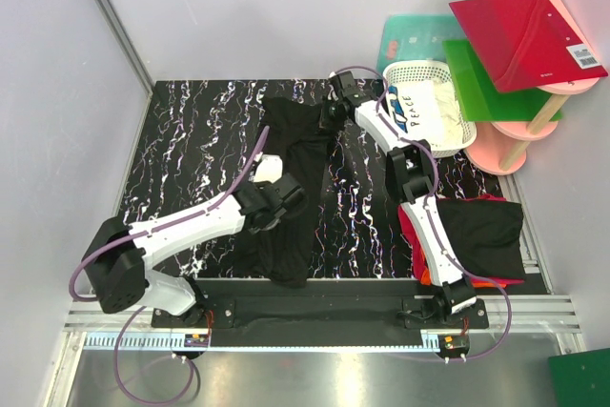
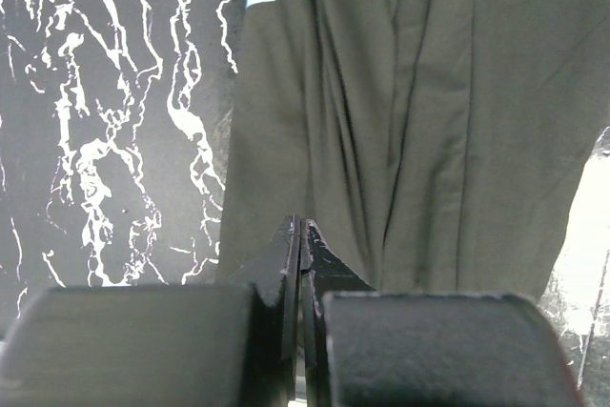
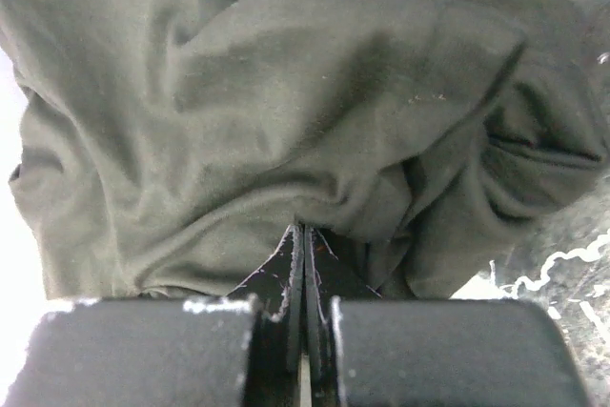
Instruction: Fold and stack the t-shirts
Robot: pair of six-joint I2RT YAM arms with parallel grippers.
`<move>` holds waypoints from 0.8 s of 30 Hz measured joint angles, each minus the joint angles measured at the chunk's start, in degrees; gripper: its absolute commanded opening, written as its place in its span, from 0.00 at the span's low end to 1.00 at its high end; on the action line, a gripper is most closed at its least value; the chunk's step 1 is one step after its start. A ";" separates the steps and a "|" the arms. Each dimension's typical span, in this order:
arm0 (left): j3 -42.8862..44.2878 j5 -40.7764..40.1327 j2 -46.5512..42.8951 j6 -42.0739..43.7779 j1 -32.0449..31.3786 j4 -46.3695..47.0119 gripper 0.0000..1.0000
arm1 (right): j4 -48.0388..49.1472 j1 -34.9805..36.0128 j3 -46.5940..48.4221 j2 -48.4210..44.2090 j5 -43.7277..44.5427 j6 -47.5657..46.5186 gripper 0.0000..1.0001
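A black t-shirt (image 1: 297,145) lies stretched lengthwise down the middle of the black marbled table (image 1: 191,140), bunched into long pleats. My left gripper (image 1: 286,192) sits at its middle, jaws shut, with the pleated cloth (image 2: 429,92) lying below the empty tips of that gripper (image 2: 301,226). My right gripper (image 1: 333,111) is at the shirt's far end, shut on a crumpled fold (image 3: 286,92) that puckers at the tips (image 3: 303,232). At the near right a folded black t-shirt (image 1: 486,231) lies on top of red (image 1: 408,228) and orange (image 1: 491,283) ones.
A white lattice basket (image 1: 459,131) at the far right holds a white cloth with lettering (image 1: 419,110). Beside it a pink stand (image 1: 505,145) carries a red board (image 1: 524,30) and a green board (image 1: 481,83). Grey walls close in the left and back.
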 measured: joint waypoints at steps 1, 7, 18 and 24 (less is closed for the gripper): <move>0.37 0.20 0.57 0.13 0.04 0.11 0.00 | -0.66 -0.35 1.14 0.55 -0.37 0.42 0.00; 1.49 1.46 1.36 0.15 0.20 0.42 0.00 | -2.71 -2.97 5.20 3.17 -3.02 4.15 0.00; 2.14 2.14 1.36 0.68 0.22 1.99 0.08 | 4.81 -8.35 12.17 9.53 -8.24 11.23 0.00; 2.16 2.36 1.81 2.60 0.24 4.44 0.99 | 10.36 -8.57 12.39 10.25 -9.55 11.37 0.04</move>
